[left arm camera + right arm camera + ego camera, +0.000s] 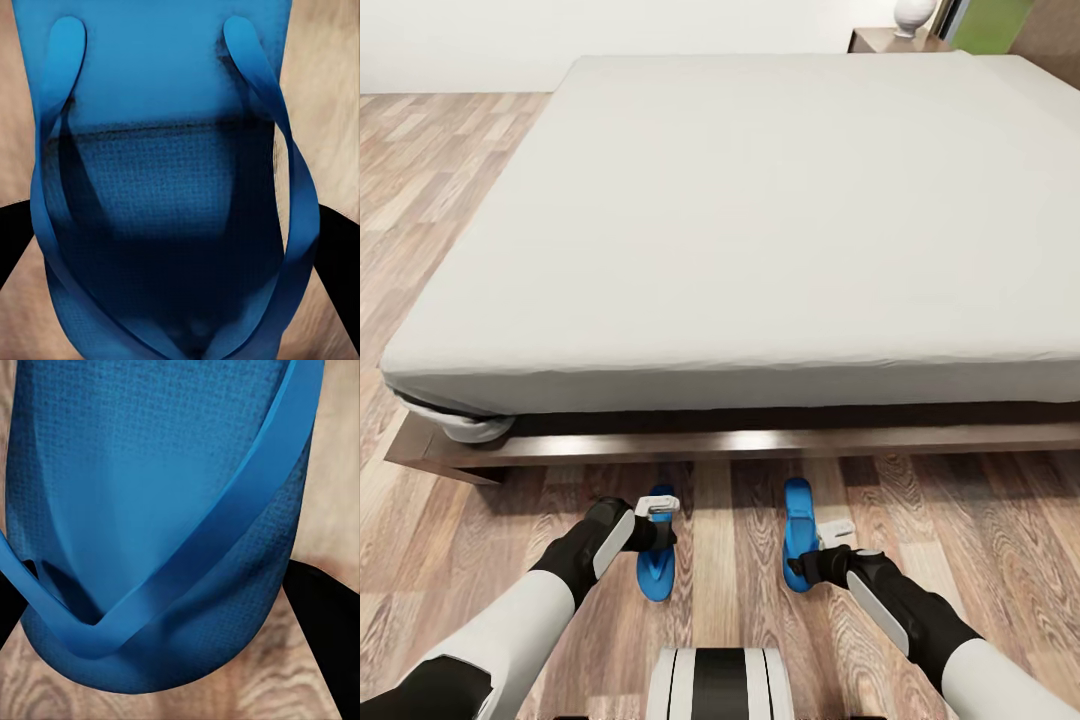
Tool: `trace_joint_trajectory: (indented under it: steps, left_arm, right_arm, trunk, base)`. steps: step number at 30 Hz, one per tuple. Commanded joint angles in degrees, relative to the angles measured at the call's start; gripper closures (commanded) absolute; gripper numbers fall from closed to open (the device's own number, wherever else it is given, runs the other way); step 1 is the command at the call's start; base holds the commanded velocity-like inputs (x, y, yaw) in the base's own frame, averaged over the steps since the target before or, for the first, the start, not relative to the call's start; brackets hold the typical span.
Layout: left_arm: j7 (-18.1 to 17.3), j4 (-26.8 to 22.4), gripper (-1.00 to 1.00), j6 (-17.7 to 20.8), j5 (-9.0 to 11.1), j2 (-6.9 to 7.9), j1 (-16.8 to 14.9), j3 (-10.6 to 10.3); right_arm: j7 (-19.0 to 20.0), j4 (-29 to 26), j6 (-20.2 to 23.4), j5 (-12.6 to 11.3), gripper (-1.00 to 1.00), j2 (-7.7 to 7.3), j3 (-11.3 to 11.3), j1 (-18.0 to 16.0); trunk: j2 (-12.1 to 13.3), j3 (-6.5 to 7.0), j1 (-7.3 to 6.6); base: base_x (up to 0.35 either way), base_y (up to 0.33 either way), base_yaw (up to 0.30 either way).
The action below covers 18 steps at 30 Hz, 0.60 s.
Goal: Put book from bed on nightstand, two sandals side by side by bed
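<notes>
L gripper (656,508) gripping left sandal (656,570), R gripper (834,528) gripping right sandal (797,533); both sandals sitting on wood floor (740,560) w/ a gap between, just in front of bed (760,210). Nightstand (880,40) w/ white vase (913,15) showing beyond bed's far corner.

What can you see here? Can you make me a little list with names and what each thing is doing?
place: bedroom, wood-plank floor
bed: pale grey mattress, nothing lying on the part in view
left sandal: blue, flat on the floor beside the bed
right sandal: blue, on the floor beside the bed, apart from the other
left gripper: right over its sandal
right gripper: right over its sandal
grip: cannot tell if either is shut
book: not spotted
</notes>
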Motion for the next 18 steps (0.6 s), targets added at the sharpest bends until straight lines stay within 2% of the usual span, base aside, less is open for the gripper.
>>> trace_joint_trajectory:
  steps: [1, 10, 16, 18]
  left_arm:
    - [0.08, -0.06, 1.0, 0.2, 0.13, 0.02, -0.02, -0.13]
    - [0.08, -0.06, 1.0, 0.2, 0.13, 0.02, -0.02, -0.13]
    - [0.07, -0.15, 1.0, 0.11, 0.09, 0.02, -0.02, -0.13]
    - [0.03, -0.1, 1.0, -1.67, 0.03, 0.07, 0.02, -0.17]
  right_arm:
    - [-0.01, -0.12, 0.19, -0.09, 1.0, -0.07, 0.11, -0.04]
    - [-0.01, -0.14, -0.27, -0.09, 1.0, -0.24, 0.07, -0.04]
    - [-0.01, -0.1, -0.41, -0.09, 1.0, -0.25, 0.09, -0.04]
    - [-0.01, -0.07, -0.41, -0.09, 1.0, -0.19, 0.09, -0.04]
  trunk:
    - [-0.03, -0.26, 0.01]
    - [-0.15, -2.26, 0.24]
    - [-0.15, -2.26, 0.24]
    - [-0.15, -2.26, 0.24]
  base:
    - [0.0, 0.0, 0.0]
    - [0.0, 0.0, 0.0]
    - [0.0, 0.0, 0.0]
    - [0.0, 0.0, 0.0]
